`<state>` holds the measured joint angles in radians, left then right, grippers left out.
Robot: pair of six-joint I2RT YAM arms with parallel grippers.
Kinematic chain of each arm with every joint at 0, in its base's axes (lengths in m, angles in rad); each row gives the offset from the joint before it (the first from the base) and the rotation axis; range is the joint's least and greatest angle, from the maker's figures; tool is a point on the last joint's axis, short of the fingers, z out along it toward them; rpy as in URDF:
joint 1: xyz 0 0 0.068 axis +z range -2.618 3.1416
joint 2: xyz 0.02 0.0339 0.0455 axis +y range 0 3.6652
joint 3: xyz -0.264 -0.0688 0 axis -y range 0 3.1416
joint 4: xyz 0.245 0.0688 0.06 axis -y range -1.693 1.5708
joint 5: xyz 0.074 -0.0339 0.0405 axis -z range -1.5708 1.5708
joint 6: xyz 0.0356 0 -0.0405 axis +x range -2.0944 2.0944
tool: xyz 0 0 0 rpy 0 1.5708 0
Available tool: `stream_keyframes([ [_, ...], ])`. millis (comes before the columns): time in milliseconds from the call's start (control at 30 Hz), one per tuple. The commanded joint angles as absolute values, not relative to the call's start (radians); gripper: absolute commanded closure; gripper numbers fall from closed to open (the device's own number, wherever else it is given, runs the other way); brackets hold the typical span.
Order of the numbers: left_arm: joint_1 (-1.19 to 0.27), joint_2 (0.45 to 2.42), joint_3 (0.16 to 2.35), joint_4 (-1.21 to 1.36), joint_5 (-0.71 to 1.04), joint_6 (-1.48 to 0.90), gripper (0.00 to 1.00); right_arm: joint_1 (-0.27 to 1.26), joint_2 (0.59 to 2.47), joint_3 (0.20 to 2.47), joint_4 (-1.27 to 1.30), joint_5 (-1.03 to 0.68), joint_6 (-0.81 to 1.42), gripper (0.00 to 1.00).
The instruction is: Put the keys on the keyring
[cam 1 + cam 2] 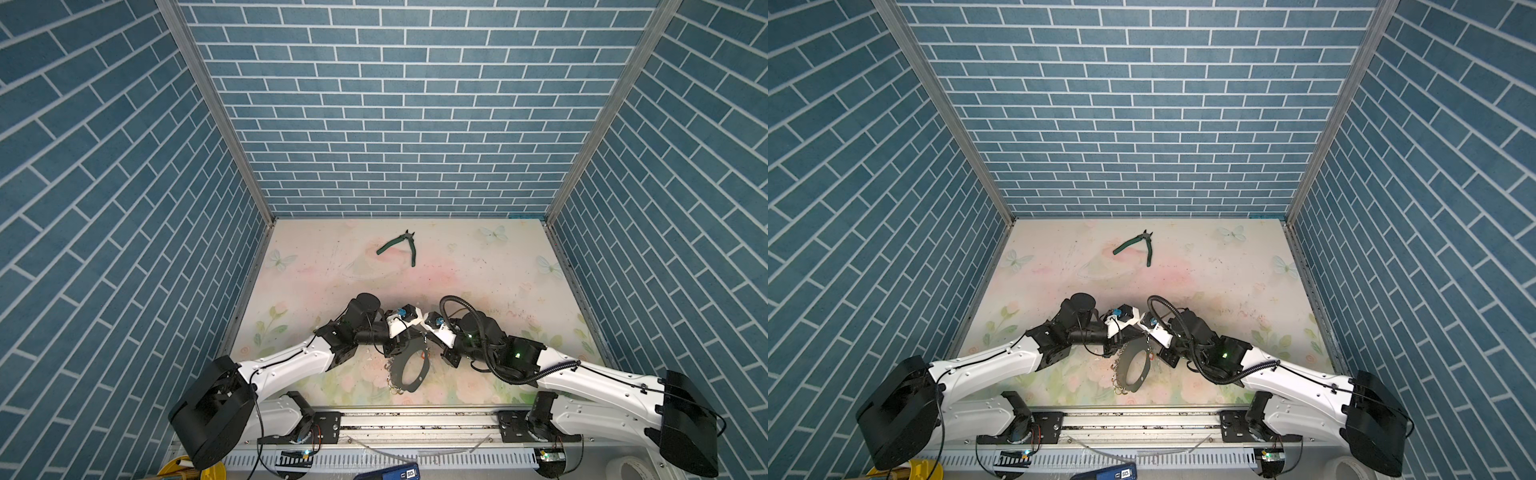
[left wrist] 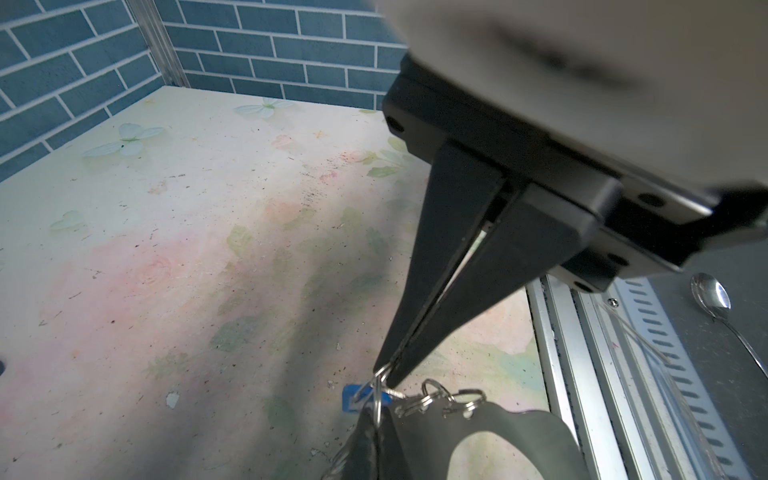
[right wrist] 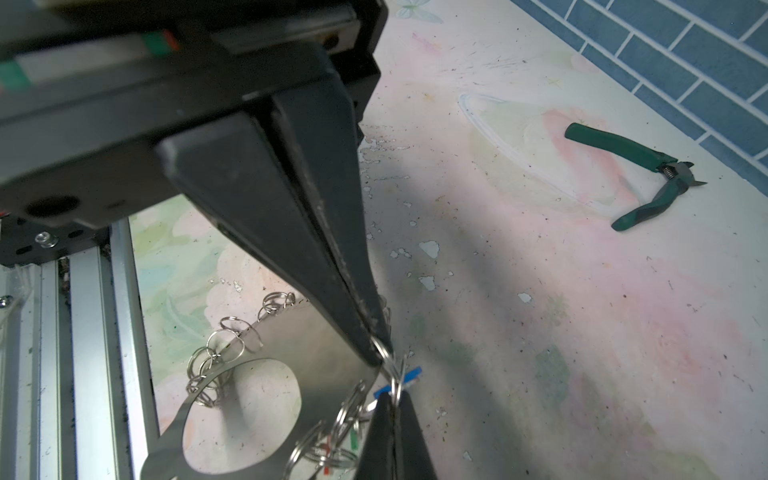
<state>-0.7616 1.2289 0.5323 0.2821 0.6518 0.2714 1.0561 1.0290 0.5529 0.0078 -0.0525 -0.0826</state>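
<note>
Keys (image 2: 348, 401) lie just past the tips of the left gripper (image 2: 390, 368), shown only as the blue tag, which sits edge-on to the right wrist camera only, and its label window cannot be read. The left gripper's fingers are pressed together on a thin wire ring (image 2: 376, 392) that crosses the tag. The right gripper (image 3: 374, 351) is likewise closed, nipping a wire ring right at its tips, with the blue tag (image 3: 411, 374) just beyond them. I cannot tell whether both hold the same ring. The two sets of tips nearly meet.

Directly under and behind both grippers is the keyring (image 3: 316, 353) (image 2: 511, 419), its edge hung with silvery rings; in both top views it lies between the wrists (image 1: 409, 386) (image 1: 1133, 387). A red tag (image 3: 328, 455) and a green tag (image 3: 354, 438) hang among its rings, too blurred to read.

Green-handled pliers (image 3: 615, 143) (image 1: 390, 245) lie well ahead of both grippers, carrying no legible brand.
</note>
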Motion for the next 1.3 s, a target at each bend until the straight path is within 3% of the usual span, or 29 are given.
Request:
stream_keyframes([
  [0,-0.789,1.214,0.532,0.327,0.677,0.291,1.00,1.067,0.968,0.534,0.146,-0.107,-0.076,0.90],
  [200,-0.786,1.188,0.517,0.335,0.681,0.303,1.00,1.067,0.881,0.508,0.065,-0.094,-0.127,0.80],
  [633,-0.776,1.125,0.481,0.327,0.826,0.409,1.00,1.048,0.805,0.464,0.030,-0.024,-0.141,0.74],
  [1000,-0.767,1.112,0.468,0.350,0.839,0.411,1.00,1.046,0.823,0.466,0.017,-0.247,-0.150,0.74],
  [1267,-0.762,1.105,0.460,0.365,0.836,0.398,1.00,1.045,0.850,0.472,0.008,-0.283,-0.156,0.74],
])
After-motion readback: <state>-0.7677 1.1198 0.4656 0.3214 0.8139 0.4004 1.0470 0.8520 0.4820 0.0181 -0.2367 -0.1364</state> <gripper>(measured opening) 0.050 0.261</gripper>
